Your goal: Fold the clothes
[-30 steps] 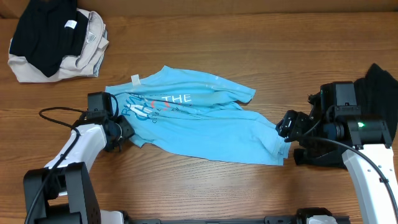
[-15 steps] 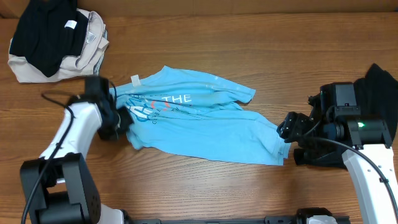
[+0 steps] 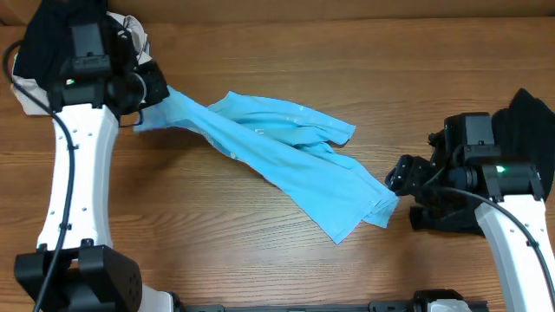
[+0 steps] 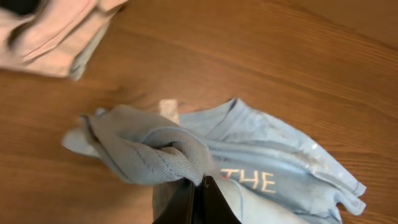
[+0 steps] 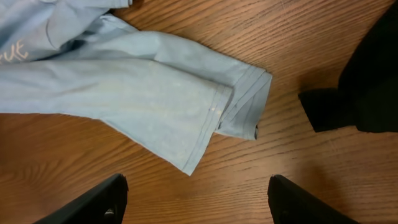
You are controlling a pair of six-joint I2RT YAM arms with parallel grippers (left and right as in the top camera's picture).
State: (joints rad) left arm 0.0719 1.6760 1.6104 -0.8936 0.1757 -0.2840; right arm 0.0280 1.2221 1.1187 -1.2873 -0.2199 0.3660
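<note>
The light blue T-shirt (image 3: 286,156) lies pulled into a diagonal band across the table, from far left to near right. My left gripper (image 3: 149,102) is raised at the far left and shut on a bunched edge of it (image 4: 155,152). In the left wrist view the jaws (image 4: 200,186) are pressed together on the fabric, with white "THE" lettering (image 4: 255,180) below. My right gripper (image 3: 395,178) stands open just right of the shirt's lower hem (image 5: 236,106). Its fingers (image 5: 93,202) are wide apart over bare wood, touching nothing.
A pile of black and beige clothes (image 3: 39,91) sits at the far left corner, partly behind my left arm; its beige edge (image 4: 50,37) is in the left wrist view. A black garment (image 3: 533,117) lies at the right edge, beside my right arm (image 5: 373,81).
My left gripper closed on the shirt's left edge and rose toward the far left corner, dragging the shirt into a diagonal strip. The right arm barely moved.
</note>
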